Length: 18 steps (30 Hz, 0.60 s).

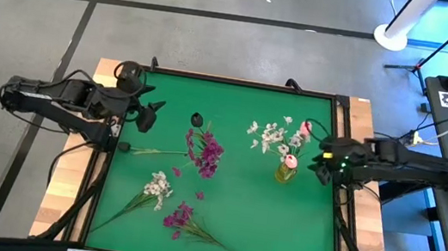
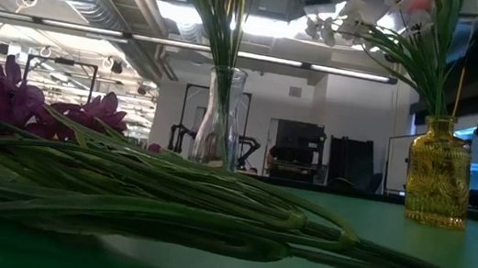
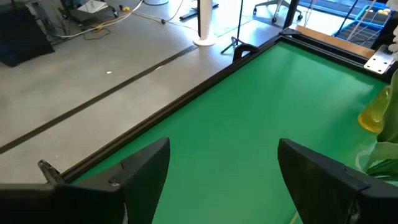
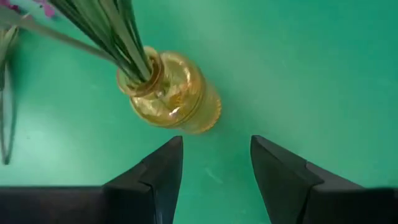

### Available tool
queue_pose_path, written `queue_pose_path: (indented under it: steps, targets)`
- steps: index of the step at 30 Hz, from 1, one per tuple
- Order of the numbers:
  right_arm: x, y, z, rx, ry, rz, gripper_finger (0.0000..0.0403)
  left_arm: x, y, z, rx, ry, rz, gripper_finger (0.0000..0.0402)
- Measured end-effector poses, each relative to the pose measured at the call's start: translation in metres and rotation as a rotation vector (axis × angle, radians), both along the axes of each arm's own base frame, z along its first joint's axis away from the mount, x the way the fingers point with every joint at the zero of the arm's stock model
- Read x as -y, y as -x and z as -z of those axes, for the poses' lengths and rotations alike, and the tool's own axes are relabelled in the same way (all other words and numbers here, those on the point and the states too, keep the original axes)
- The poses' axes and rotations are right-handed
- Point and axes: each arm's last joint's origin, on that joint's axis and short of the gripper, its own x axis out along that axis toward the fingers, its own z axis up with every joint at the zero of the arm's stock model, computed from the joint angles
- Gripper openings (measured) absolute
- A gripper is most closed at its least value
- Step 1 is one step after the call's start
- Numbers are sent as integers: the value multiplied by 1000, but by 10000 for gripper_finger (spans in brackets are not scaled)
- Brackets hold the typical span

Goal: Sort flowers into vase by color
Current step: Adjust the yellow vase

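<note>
A yellow glass vase (image 1: 285,172) (image 2: 438,174) (image 4: 174,93) stands right of centre and holds white blossoms (image 1: 271,135) and pink buds (image 1: 290,160). A clear glass vase (image 2: 220,118) holds green stems with magenta heads (image 1: 207,152). A white spray (image 1: 155,189) and a magenta spray (image 1: 180,218) (image 2: 164,208) lie flat on the near-left part of the mat. My right gripper (image 1: 316,161) (image 4: 216,146) is open just right of the yellow vase, apart from it. My left gripper (image 1: 155,112) (image 3: 224,149) is open over the far-left mat.
The green mat (image 1: 239,206) has a raised dark frame (image 3: 186,106) around it. A small dark round thing (image 1: 197,119) sits near the far middle. A loose magenta petal (image 1: 200,195) lies on the mat. The near-right quarter of the mat is bare green.
</note>
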Motion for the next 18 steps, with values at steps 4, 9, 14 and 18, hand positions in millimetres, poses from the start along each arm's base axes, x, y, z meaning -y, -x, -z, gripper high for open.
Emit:
queue_pose_path:
  steps: [4,9,14,18]
  targets:
    - [-1,-4,14,-10,-55,2,189,0,0,0,7,7,-5,292]
    - [-2,-5,15,3,-74,3,189,0,0,0,8,11,-3,292]
    - [1,-10,1,219,32,-3,188,0,0,0,8,14,-3,292]
    - [2,1,-7,329,93,1,188,0,1,1,-3,20,-5,292]
